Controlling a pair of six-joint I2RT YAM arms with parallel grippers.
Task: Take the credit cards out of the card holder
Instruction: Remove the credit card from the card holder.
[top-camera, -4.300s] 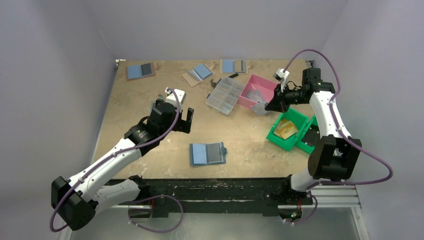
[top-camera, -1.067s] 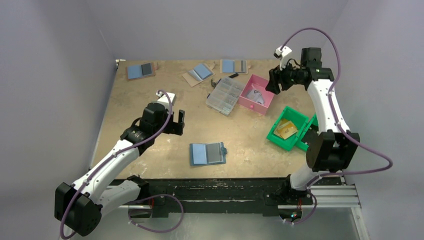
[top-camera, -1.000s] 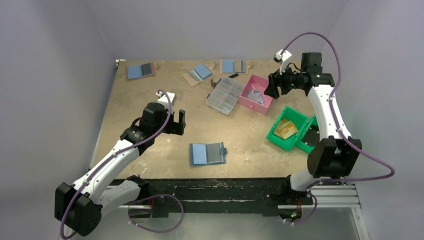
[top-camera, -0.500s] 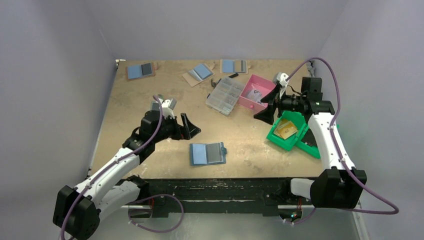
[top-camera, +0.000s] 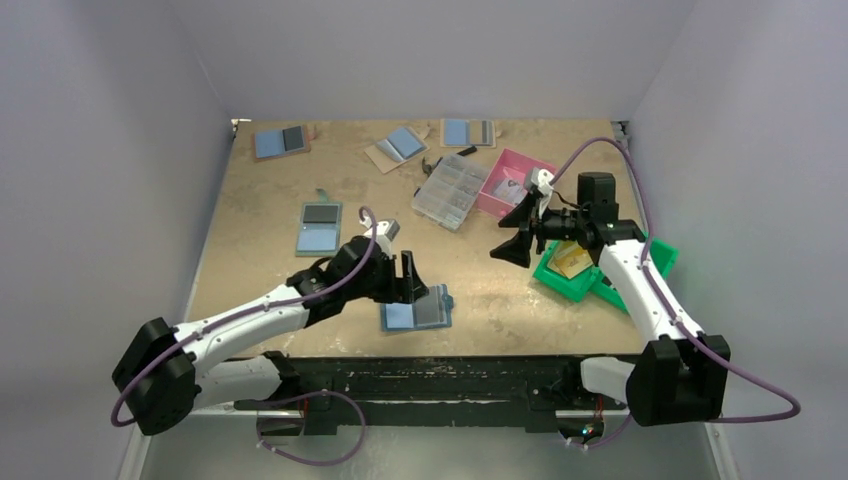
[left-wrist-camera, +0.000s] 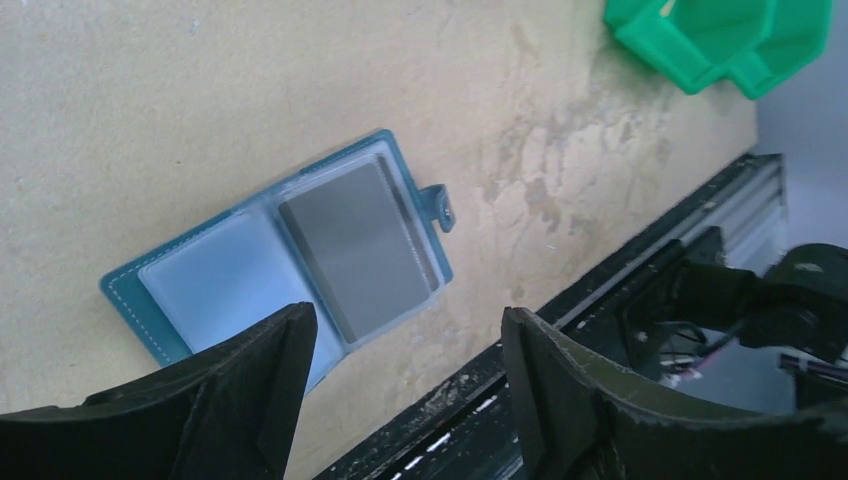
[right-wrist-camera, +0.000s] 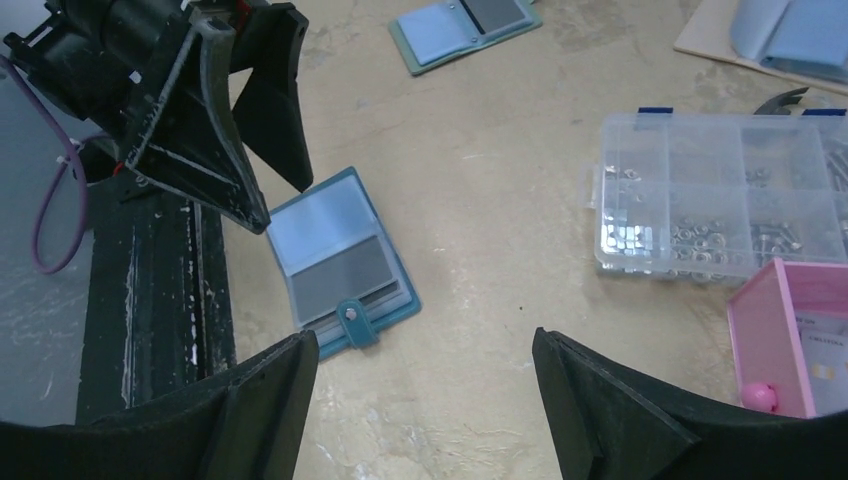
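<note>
The card holder (top-camera: 416, 309) lies open and flat near the table's front edge, with a teal rim and a snap tab on its right side. In the left wrist view the card holder (left-wrist-camera: 290, 262) has a pale blue half and a grey half behind clear sleeves. I cannot make out separate credit cards in it. My left gripper (top-camera: 411, 279) hovers open just behind the holder's left part, nothing between its fingers. My right gripper (top-camera: 509, 234) hangs open and empty in the air to the holder's right. The right wrist view shows the card holder (right-wrist-camera: 335, 265) ahead of my right gripper (right-wrist-camera: 425, 370).
A blue holder with a black panel (top-camera: 319, 226) lies left of centre. Three more holders lie along the back edge. A clear parts organizer (top-camera: 451, 190), a pink bin (top-camera: 515, 180) and green bins (top-camera: 585, 262) holding yellow pieces stand to the right. The black front rail (left-wrist-camera: 600, 330) runs close to the holder.
My left arm swung forward and right to the card holder, uncovering the black-panel holder, and its jaws narrowed a little. My right arm shifted a little toward the table's middle.
</note>
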